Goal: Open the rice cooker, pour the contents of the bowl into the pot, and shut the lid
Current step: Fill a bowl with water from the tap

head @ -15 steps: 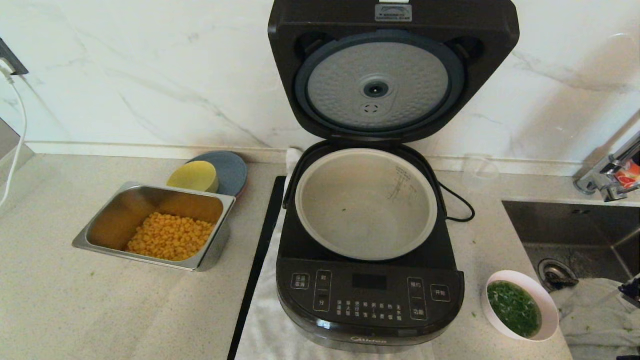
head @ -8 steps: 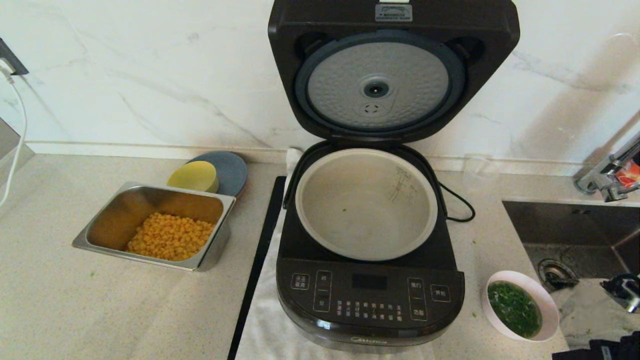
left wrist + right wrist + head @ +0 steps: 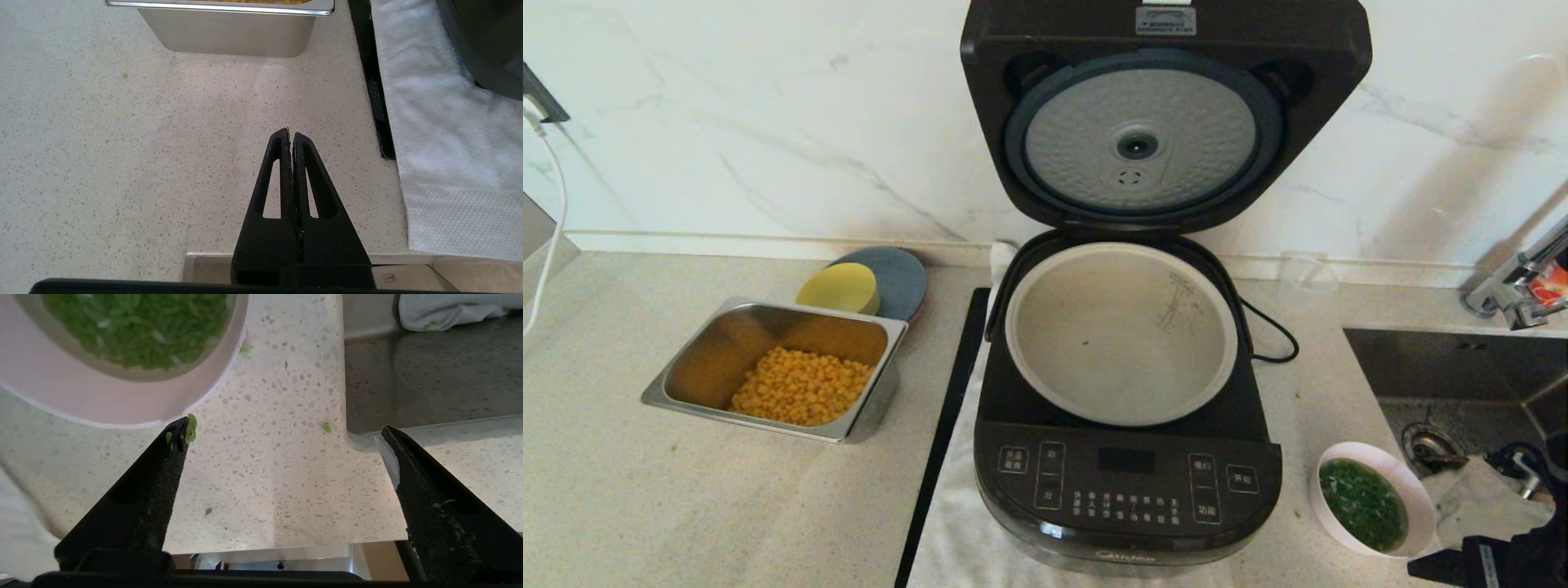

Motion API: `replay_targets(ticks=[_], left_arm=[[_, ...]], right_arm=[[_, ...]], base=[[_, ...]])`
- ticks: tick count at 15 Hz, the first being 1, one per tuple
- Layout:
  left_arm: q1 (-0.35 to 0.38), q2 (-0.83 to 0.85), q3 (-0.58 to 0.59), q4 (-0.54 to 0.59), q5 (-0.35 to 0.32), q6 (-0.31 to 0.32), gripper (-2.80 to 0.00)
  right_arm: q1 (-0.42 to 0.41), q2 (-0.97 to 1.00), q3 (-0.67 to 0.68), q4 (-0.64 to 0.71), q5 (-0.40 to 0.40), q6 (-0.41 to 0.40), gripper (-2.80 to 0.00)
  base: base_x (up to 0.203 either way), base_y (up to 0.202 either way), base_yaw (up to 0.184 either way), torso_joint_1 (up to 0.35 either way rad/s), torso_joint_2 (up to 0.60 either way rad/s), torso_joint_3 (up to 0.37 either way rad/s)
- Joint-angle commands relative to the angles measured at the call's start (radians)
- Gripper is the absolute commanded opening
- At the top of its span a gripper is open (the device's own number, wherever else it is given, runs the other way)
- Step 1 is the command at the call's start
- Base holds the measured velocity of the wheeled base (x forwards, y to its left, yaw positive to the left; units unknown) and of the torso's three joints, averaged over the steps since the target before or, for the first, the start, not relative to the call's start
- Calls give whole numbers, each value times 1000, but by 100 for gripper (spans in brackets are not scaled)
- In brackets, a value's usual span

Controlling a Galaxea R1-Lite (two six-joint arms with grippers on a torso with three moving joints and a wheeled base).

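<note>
The black rice cooker [image 3: 1127, 482] stands in the middle of the counter with its lid [image 3: 1165, 114] raised, silver underside facing me. The pale pot [image 3: 1121, 333] sits inside with a few green specks in it. The small white bowl [image 3: 1372, 498] stands to the cooker's right, holding chopped green herbs in liquid [image 3: 1362, 502]. My right gripper [image 3: 284, 428] is open over bare counter just in front of the bowl [image 3: 102, 396], with nothing between its fingers and green bits stuck to one fingertip [image 3: 179, 435]. My left gripper [image 3: 291, 132] is shut and empty, low over the counter in front of the steel tray.
A steel tray [image 3: 776, 371] of corn lies left of the cooker, with a yellow dish [image 3: 840, 287] on a grey plate [image 3: 894, 278] behind it. The sink [image 3: 1462, 384], with a cloth [image 3: 1486, 498] in it, and the faucet [image 3: 1515, 286] are at the right. A white towel [image 3: 956, 523] lies under the cooker.
My right arm has come further into the head view at the bottom right corner, moving left toward the bowl. The cooker, bowl and tray have not moved.
</note>
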Motion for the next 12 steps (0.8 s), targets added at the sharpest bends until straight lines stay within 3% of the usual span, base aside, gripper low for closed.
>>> replay_targets(ticks=[1, 5, 12], left_arm=[[0, -1, 0, 1, 0, 1, -280], [0, -1, 0, 2, 0, 0, -280], [0, -1, 0, 2, 0, 0, -280]], right_arm=[[-5, 13, -14, 2, 25, 2, 0], [-10, -4, -64, 11, 44, 5, 0], [-96, 101, -169, 15, 113, 6, 0]], base=[[0, 0, 0, 0, 0, 0], [0, 0, 0, 0, 0, 0], [0, 0, 0, 0, 0, 0]])
